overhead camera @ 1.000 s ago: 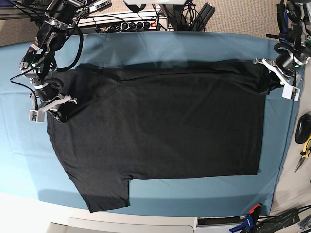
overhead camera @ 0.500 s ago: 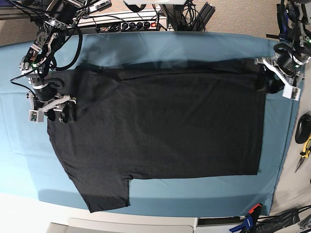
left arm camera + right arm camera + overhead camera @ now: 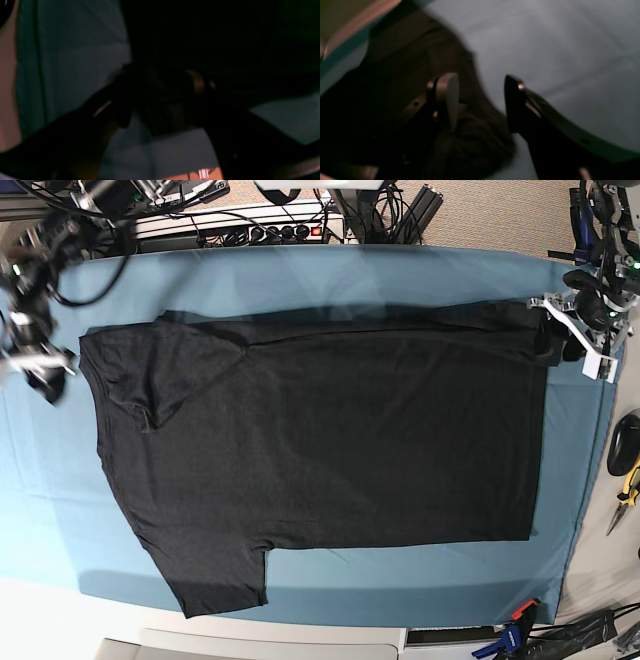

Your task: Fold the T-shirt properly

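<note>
The black T-shirt (image 3: 330, 450) lies partly folded on the teal table cloth (image 3: 330, 280), plain side up, with its back edge and upper left part folded over onto the body. My right gripper (image 3: 45, 375) hangs blurred just left of the shirt's edge. In the right wrist view the right gripper (image 3: 482, 100) is open, one finger over the T-shirt (image 3: 395, 75) and the other over bare cloth. My left gripper (image 3: 568, 345) sits at the shirt's upper right corner. The left wrist view is dark: the left gripper (image 3: 162, 95) has its fingers apart, with a dark fold of the T-shirt (image 3: 200, 37) between them.
A power strip and cables (image 3: 270, 230) run along the back edge. Yellow-handled pliers (image 3: 627, 485) and a black object (image 3: 622, 442) lie off the cloth at the right. A clamp (image 3: 515, 620) sits at the front right. The cloth ends near the front edge.
My right gripper opened, let go of the shirt's upper left part and swung left and up off it; that part now lies folded over onto the shirt. The left gripper opened at the upper right corner.
</note>
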Controlling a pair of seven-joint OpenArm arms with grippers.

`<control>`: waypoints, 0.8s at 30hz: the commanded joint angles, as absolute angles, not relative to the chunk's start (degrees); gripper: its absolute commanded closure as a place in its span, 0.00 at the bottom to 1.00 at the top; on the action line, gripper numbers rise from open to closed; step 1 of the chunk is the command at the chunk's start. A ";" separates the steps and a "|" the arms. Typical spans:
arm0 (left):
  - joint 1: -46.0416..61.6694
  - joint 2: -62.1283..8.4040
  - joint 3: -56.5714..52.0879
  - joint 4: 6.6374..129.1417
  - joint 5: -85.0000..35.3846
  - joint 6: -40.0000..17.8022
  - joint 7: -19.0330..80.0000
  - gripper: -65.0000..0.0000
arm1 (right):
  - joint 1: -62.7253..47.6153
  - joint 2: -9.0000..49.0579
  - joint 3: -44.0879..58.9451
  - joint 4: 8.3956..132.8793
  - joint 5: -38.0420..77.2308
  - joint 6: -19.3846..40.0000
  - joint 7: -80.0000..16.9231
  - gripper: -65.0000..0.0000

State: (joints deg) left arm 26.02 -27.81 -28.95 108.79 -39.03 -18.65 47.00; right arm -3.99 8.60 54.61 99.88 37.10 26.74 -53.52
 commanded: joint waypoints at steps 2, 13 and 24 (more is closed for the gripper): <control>26.06 -29.10 -29.43 109.60 -40.75 -18.90 47.68 0.50 | -6.13 10.13 56.90 100.86 40.18 26.70 -53.60 0.55; 27.97 -29.04 -29.43 109.45 -41.17 -19.09 49.56 0.50 | -9.08 12.29 57.39 90.76 42.15 23.62 -55.81 0.54; 27.94 -29.06 -29.43 109.45 -41.10 -19.29 49.56 0.50 | -2.90 12.34 56.62 73.43 52.71 26.79 -60.14 0.55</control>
